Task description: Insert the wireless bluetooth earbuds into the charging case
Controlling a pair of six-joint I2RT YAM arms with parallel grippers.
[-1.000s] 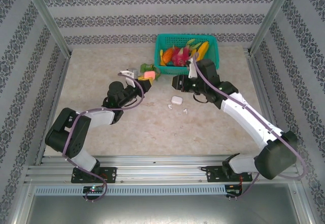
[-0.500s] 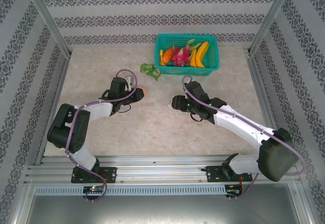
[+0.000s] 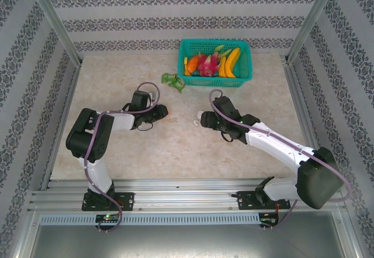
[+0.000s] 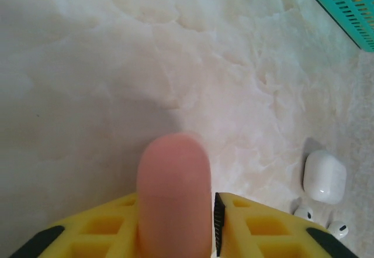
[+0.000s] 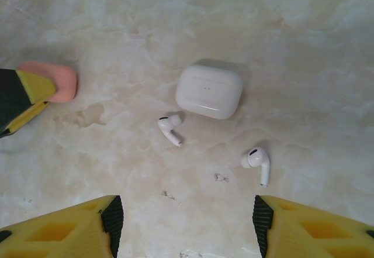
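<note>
Two white wireless earbuds (image 5: pixel 170 128) (image 5: pixel 257 161) lie loose on the marble table, just in front of a shut white charging case (image 5: pixel 209 90). My right gripper (image 5: pixel 187 211) hovers low over them, open wide, with nothing between its fingers. A salmon-pink charging case (image 4: pixel 173 188) rests on the table between the fingers of my left gripper (image 4: pixel 175 211). The jaws stand slightly apart, and a thin gap shows at the right pad. From the right wrist, the pink case (image 5: pixel 49 81) lies left of the white one. In the top view, the left gripper (image 3: pixel 159 113) and right gripper (image 3: pixel 204 119) face each other.
A teal basket (image 3: pixel 245 65) of toy fruit stands at the back of the table. A small green item (image 3: pixel 173 81) lies just left of it. Patterned walls and metal posts enclose the table on three sides.
My left arm brought the pink case down from near the basket to the table, and its jaws eased apart. My right gripper dropped lower over the white case and opened wider.
</note>
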